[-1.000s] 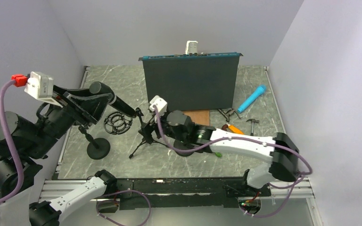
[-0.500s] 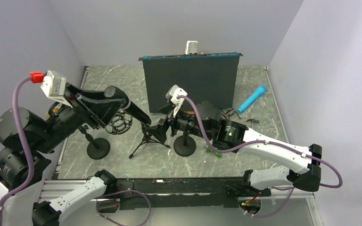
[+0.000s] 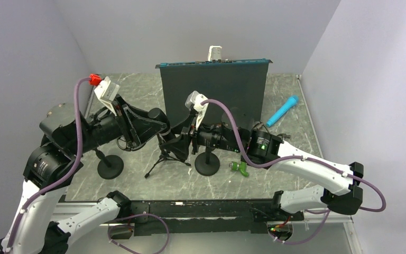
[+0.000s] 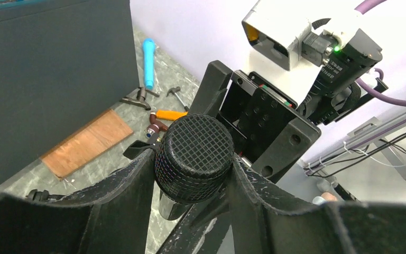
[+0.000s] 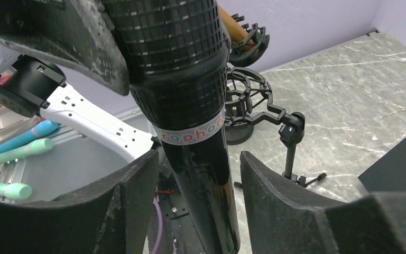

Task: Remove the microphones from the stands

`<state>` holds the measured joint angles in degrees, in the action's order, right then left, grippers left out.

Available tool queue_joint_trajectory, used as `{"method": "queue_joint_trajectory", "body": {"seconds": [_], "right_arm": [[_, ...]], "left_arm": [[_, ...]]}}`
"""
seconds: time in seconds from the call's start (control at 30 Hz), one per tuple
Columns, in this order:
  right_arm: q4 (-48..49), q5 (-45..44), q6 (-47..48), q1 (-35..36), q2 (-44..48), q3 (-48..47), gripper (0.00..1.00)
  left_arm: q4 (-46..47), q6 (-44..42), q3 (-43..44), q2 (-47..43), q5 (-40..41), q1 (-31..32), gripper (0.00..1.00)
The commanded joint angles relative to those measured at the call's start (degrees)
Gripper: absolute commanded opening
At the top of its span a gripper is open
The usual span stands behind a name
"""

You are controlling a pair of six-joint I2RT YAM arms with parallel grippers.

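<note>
The black microphone (image 3: 157, 119), with its mesh head (image 4: 194, 157), is in the air, clear of the stand. My left gripper (image 3: 160, 127) is shut on the mesh head, a finger (image 4: 121, 201) on each side. The microphone's glossy body (image 5: 198, 174) runs down between my right gripper's (image 5: 195, 203) fingers (image 5: 129, 198); a gap shows on both sides, so it is open around the body. The stand's empty shock mount (image 5: 246, 98) is held up on its small tripod; another stand's round base (image 3: 110, 166) is on the table to the left, below my left arm.
The small black tripod (image 3: 164, 157) and a second round-based stand (image 3: 207, 165) are under the grippers. A tall dark panel (image 3: 214, 92) stands behind. A blue tube (image 3: 283, 110), a green piece (image 3: 239, 168), hand tools (image 4: 172, 114) and a wood board (image 4: 87, 143) lie to the right.
My left arm has carried the microphone right, toward the centre. My right gripper has risen to meet it and its jaws have narrowed around the body.
</note>
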<state>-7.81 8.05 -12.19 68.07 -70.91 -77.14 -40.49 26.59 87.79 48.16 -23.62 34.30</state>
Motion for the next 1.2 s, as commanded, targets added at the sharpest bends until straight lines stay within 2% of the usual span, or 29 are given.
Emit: {"method": "queue_joint_trajectory", "body": {"seconds": [0.0, 0.1, 0.23, 0.33, 0.37, 0.47, 0.57, 0.67, 0.83, 0.97, 1.17], "right_arm": [[1.27, 0.76, -1.78, -0.04, 1.05, 0.04, 0.56], [1.83, 0.10, -2.60, -0.05, 1.58, 0.93, 0.47], [2.54, -0.32, -2.91, -0.05, 2.37, 1.82, 0.41], [2.52, -0.32, -3.41, -0.05, 2.61, 1.70, 0.30], [2.46, -0.06, -3.45, -0.05, 2.67, 1.58, 0.26], [2.83, -0.76, -3.42, -0.05, 3.28, 2.13, 0.15], [1.10, -3.00, -2.56, -0.05, 3.80, 1.27, 0.08], [-1.23, -5.78, -0.31, 0.00, 5.11, 0.35, 0.03], [-5.11, -19.55, 4.53, -0.05, 9.12, -0.32, 0.00], [-7.50, -39.60, 8.56, -0.18, 12.46, 0.51, 0.00], [-1.23, -67.03, 16.97, -3.05, 19.01, 8.64, 0.00]], "left_arm": [[4.44, 1.23, 0.31, -0.84, -2.50, -0.05, 0.00], [5.72, 2.02, -0.69, -1.04, -2.98, -0.06, 0.00], [6.48, 2.04, -0.54, -0.71, -4.03, -0.08, 0.00], [6.75, 2.31, -0.43, -0.63, -3.75, -0.07, 0.00], [6.68, 2.40, -0.34, -0.62, -3.72, -0.03, 0.07], [5.66, 1.56, -0.08, -0.78, -2.89, -0.03, 0.48], [4.72, 0.90, -0.30, -2.10, 0.32, -0.04, 0.83], [3.50, -0.53, -0.02, -3.35, 2.59, -0.05, 0.96], [0.46, -2.24, 0.54, -5.14, 7.64, -0.06, 0.99], [0.04, -2.67, -0.70, -6.49, 8.60, -0.07, 0.99], [-1.22, -2.84, -1.87, -7.90, 11.19, -0.03, 0.99]]}}
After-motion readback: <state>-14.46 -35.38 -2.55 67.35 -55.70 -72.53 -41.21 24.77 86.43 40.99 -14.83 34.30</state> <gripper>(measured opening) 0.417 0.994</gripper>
